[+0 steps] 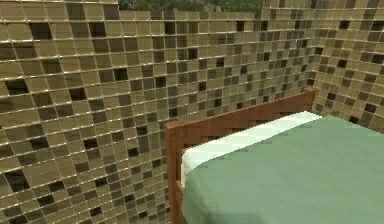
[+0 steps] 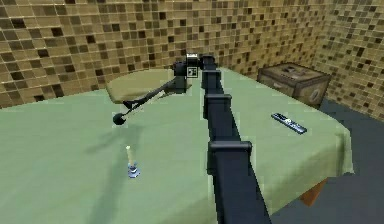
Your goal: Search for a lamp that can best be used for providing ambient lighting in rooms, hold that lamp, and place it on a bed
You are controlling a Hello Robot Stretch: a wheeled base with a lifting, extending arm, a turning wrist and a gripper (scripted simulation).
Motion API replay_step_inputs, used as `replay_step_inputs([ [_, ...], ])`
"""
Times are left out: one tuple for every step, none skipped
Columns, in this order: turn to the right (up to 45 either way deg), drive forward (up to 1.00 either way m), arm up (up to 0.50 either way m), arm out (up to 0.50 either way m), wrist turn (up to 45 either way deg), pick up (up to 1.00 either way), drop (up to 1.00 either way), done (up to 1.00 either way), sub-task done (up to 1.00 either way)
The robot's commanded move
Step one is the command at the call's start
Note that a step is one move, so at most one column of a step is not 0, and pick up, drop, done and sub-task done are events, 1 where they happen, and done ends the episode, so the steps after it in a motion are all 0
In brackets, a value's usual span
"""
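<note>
Lamp (image 2: 140, 105) at gripper (image 2: 172, 86), bed's (image 2: 60, 140) far side; grip and finger spread cannot be told. Risk: sloping pillow (image 2: 132, 86) tips it on release.

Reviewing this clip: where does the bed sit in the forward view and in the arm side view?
Forward view: bed at lower right, its wooden board toward the middle.
Arm side view: bed covers the lower picture, from left edge to right.
Shared landmark: the brown tiled wall behind it.
</note>
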Motion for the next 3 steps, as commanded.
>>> replay_step_inputs([
  [0.0,0.00,0.04,0.00,0.0,0.00,0.00,0.00,0.00],
  [0.0,0.00,0.00,-0.08,0.0,0.00,0.00,0.00,0.00],
  [0.0,0.00,0.00,0.00,0.0,0.00,0.00,1.00,0.00],
])
